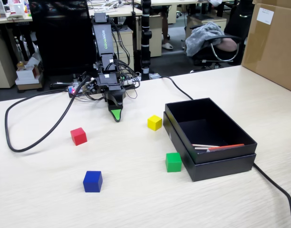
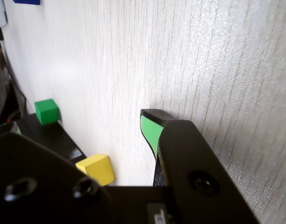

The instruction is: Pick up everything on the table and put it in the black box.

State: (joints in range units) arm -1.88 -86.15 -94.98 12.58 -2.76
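Four small cubes lie on the beige table [image 1: 136, 199]: red [image 1: 79, 136], blue [image 1: 92, 181], green [image 1: 173, 162] and yellow [image 1: 154, 122]. The green one touches the front left wall of the black box [image 1: 221, 166]; the yellow one sits by the box's far left corner. My gripper [image 1: 116, 115] hangs tip-down near the arm's base, left of the yellow cube and low over the table. In the wrist view the gripper [image 2: 82, 122] is open and holds nothing. Beyond the jaws that view shows the yellow cube [image 2: 97, 169], green cube [image 2: 46, 111], box [image 2: 54, 137] and blue cube [image 2: 26, 2].
Thin sticks with a red strip [image 1: 217, 147] lie inside the box. A black cable [image 1: 36, 137] loops across the table's left side, and another cable [image 1: 278, 190] runs off behind the box to the right. A brown carton [image 1: 274, 42] stands at the back right.
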